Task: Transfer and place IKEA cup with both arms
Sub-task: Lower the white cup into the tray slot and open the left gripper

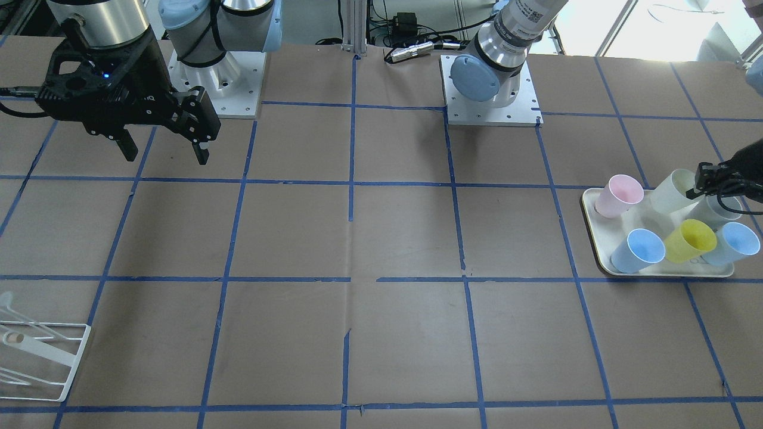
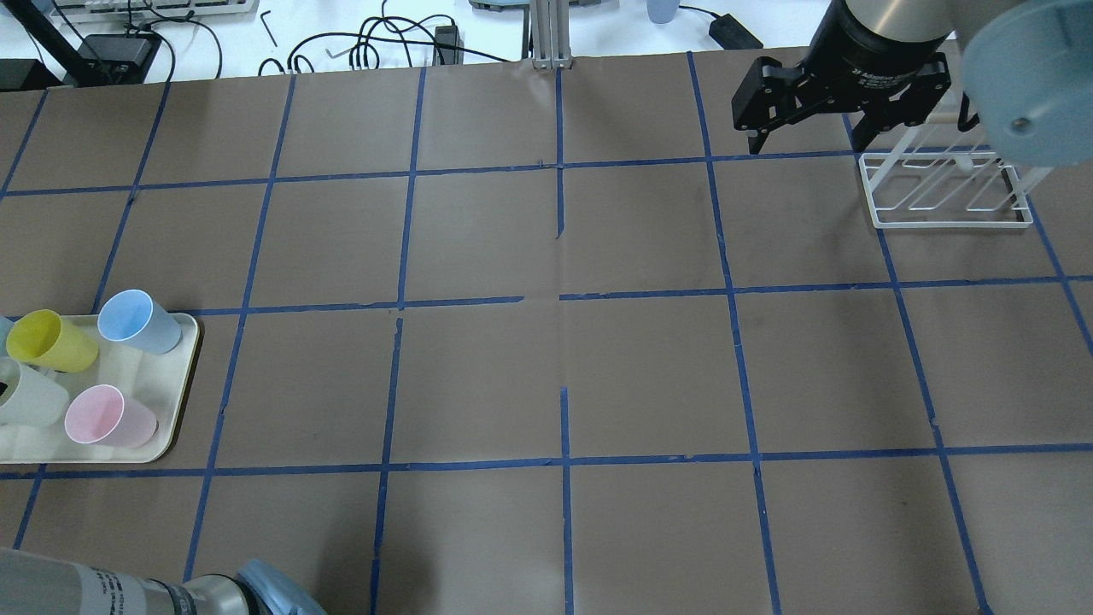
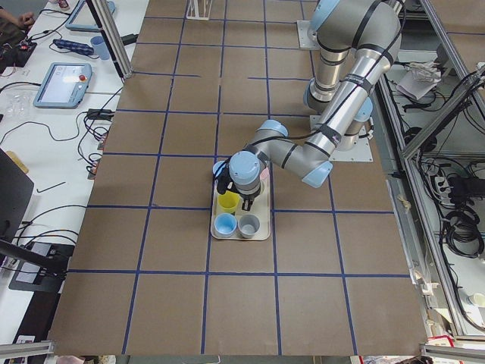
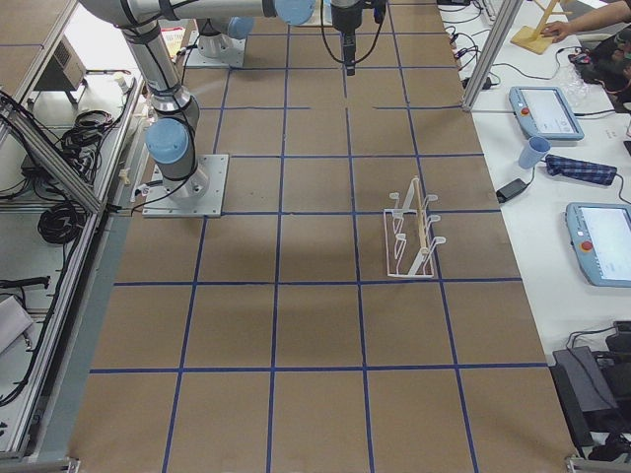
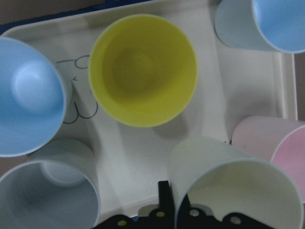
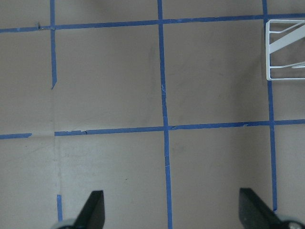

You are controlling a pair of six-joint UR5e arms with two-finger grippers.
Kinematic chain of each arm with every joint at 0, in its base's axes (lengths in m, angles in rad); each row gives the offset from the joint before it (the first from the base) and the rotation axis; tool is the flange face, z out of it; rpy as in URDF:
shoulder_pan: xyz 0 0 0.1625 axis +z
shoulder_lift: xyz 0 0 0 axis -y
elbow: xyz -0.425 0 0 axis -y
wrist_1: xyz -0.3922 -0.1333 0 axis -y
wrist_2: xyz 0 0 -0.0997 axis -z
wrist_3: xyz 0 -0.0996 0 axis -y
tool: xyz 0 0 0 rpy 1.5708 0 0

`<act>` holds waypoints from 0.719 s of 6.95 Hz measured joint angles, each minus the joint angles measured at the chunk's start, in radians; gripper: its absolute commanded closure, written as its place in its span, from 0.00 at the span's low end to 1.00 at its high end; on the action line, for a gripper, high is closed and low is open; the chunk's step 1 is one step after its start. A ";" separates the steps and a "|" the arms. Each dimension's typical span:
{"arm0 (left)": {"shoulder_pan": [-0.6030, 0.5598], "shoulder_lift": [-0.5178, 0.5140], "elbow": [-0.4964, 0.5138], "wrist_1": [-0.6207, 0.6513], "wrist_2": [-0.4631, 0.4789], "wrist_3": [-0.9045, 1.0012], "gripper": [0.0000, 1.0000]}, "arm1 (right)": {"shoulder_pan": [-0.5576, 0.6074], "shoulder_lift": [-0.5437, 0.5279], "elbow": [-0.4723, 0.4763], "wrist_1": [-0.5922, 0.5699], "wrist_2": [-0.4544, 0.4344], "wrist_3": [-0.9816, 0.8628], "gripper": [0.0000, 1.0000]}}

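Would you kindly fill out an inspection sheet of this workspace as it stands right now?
Surface: brown table gridded with blue tape; no spills seen.
Job's things: IKEA cup, mouth up, at the tray.
Clutter: pink cup, yellow cup, grey cup and blue cups on the tray; white wire rack on the table's right side.
Grippers: left gripper at the IKEA cup's rim, grip cannot be told; right gripper open, empty, above the table.
Cables: black cables on the bench beyond the table; nothing seen on the surface.
Surroundings: tablets on a side bench.
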 measured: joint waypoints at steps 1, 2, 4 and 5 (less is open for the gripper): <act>0.001 -0.004 -0.013 0.015 0.001 0.003 1.00 | 0.000 0.000 0.000 0.000 0.000 0.000 0.00; 0.002 -0.008 -0.021 0.025 0.001 0.005 1.00 | 0.000 0.000 0.000 0.000 0.000 0.000 0.00; 0.003 -0.018 -0.034 0.041 0.004 0.005 1.00 | 0.000 0.000 0.000 0.000 0.000 0.000 0.00; 0.004 -0.022 -0.036 0.048 0.006 0.005 0.88 | 0.000 0.000 0.000 0.000 0.000 0.000 0.00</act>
